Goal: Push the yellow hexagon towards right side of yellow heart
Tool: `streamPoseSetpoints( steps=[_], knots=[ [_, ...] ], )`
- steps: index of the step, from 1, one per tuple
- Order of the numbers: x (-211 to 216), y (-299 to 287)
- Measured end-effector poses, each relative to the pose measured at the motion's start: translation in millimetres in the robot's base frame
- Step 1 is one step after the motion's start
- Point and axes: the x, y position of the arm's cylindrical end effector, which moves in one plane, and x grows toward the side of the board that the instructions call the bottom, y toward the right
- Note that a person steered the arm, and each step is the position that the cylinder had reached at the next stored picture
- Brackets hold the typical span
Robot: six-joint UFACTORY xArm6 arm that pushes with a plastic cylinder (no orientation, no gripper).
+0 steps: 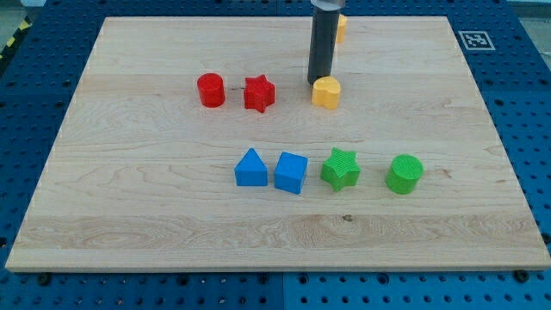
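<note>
A yellow block (326, 91) lies at the upper middle of the wooden board (129, 215). It is the heart. A second yellow block (342, 27) lies near the board's top edge, mostly hidden behind my dark rod, so its shape does not show. My tip (316, 83) rests on the board against the upper left side of the nearer yellow block, well below the far one.
A red cylinder (211, 89) and a red star (258, 93) lie left of my tip. Lower down, from left to right, are a blue triangle (250, 168), a blue cube (291, 172), a green star (341, 169) and a green cylinder (404, 174).
</note>
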Motion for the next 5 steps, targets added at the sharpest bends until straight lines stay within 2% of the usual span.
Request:
streamPoseSetpoints(
  steps=[1,3,4,5],
  knots=[
    [2,0],
    [-130,-25],
    [-161,-23],
    [-161,19]
  ],
)
